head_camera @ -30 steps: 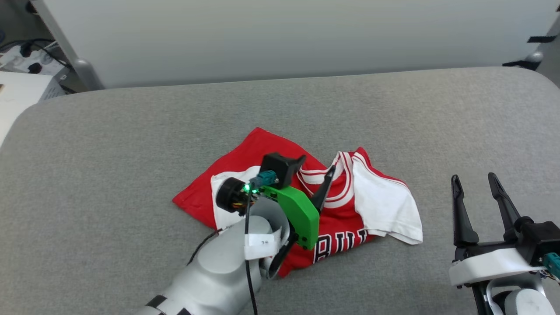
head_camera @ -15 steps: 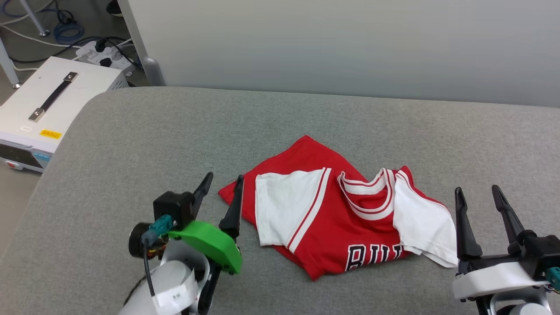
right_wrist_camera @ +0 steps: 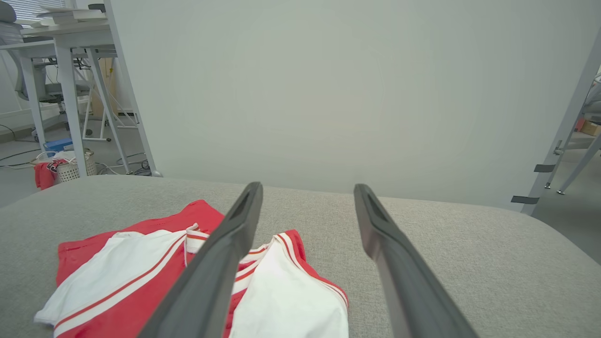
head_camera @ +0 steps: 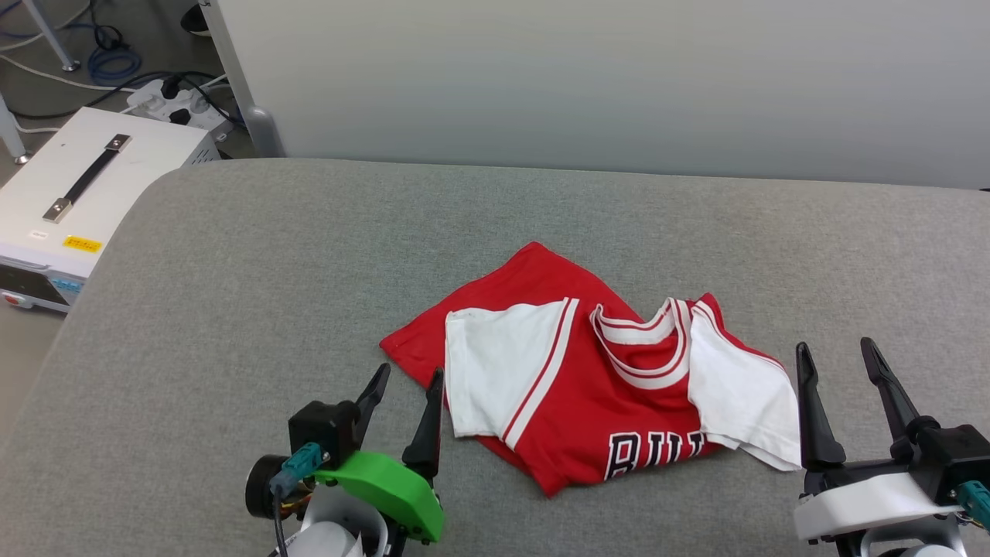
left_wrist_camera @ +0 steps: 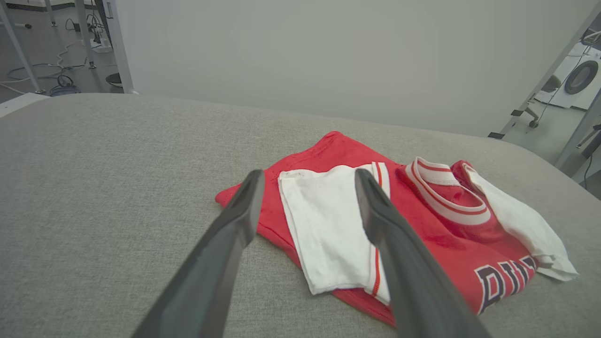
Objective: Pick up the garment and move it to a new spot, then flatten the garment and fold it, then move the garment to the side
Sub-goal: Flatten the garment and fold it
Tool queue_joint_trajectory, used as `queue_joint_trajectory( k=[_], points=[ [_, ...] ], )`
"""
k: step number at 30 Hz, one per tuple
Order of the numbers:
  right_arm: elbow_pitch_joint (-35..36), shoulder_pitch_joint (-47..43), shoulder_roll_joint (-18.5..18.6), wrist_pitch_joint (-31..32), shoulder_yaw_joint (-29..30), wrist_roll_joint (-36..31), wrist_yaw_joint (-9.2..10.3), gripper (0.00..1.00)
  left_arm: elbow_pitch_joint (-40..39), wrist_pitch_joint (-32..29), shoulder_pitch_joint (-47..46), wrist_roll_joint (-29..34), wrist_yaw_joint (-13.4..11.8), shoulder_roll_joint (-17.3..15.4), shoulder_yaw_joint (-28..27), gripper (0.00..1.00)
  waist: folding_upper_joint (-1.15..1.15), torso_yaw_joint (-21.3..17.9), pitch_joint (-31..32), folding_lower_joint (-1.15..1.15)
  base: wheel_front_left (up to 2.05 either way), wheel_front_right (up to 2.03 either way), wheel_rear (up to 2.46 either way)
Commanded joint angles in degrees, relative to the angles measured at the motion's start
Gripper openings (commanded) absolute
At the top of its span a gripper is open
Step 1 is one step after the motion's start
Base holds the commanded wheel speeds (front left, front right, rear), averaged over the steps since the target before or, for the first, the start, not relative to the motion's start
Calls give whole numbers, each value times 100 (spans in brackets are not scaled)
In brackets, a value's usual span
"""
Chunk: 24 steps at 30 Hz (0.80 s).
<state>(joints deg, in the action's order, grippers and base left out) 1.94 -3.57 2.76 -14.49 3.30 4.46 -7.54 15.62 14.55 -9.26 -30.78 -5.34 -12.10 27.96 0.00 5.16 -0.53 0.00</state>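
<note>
The garment (head_camera: 595, 371), a red jersey with white sleeves and black lettering, lies crumpled and partly folded on the grey table (head_camera: 232, 309). It also shows in the left wrist view (left_wrist_camera: 422, 220) and the right wrist view (right_wrist_camera: 141, 272). My left gripper (head_camera: 410, 379) stands open just off the garment's left corner, holding nothing. My right gripper (head_camera: 835, 352) is open beside the white right sleeve, empty too. In the left wrist view the left gripper (left_wrist_camera: 305, 178) frames the white left sleeve. The right gripper (right_wrist_camera: 305, 190) points past the garment's right edge.
A white panel (head_camera: 580, 77) rises behind the table's far edge. On the floor at the left stands a white box with a black handle (head_camera: 77, 193), with cables and a power strip (head_camera: 170, 97) behind it. Bare cloth surface surrounds the garment.
My left gripper has pulled back off the garment, down and to the left, leaving it on the table. The head camera has shifted, so the whole view moved. The right gripper has stayed put.
</note>
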Motion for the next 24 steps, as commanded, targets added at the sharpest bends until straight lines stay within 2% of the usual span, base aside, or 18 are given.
queue_joint_trajectory(
  k=[1,6,7,9,13,14,19,24],
  points=[
    [7,-53,12,-51,-27,-1,5,100,48,-55,27,-25,-13,49,1,100,0,-38,-29,0,0,0,0],
    [31,-26,12,-51,-81,-16,5,100,144,-890,-160,-142,-97,62,144,100,0,-160,-186,0,0,0,0],
    [34,-7,11,-51,-96,-18,5,100,123,-1266,-250,-167,-137,44,217,100,0,-214,-272,0,0,0,0],
    [35,15,11,-51,-109,-22,5,100,114,-1610,-319,-186,-217,21,262,100,0,-258,-361,0,0,0,0],
    [11,96,11,-51,-163,-29,5,100,153,-2346,-449,-170,-454,-65,361,100,0,-380,-540,0,0,0,0],
    [2,162,11,-51,-199,-21,5,100,190,-2594,-520,-146,-607,-102,366,100,0,-467,-656,0,0,0,0],
    [-2,228,11,-51,-203,-11,5,100,372,-2788,-612,-126,-765,-132,356,100,0,-544,-811,0,0,0,0],
    [-12,296,11,-51,-232,-4,5,100,585,-2806,-715,-110,-814,-165,336,100,0,-589,-930,0,0,0,0]
  ],
)
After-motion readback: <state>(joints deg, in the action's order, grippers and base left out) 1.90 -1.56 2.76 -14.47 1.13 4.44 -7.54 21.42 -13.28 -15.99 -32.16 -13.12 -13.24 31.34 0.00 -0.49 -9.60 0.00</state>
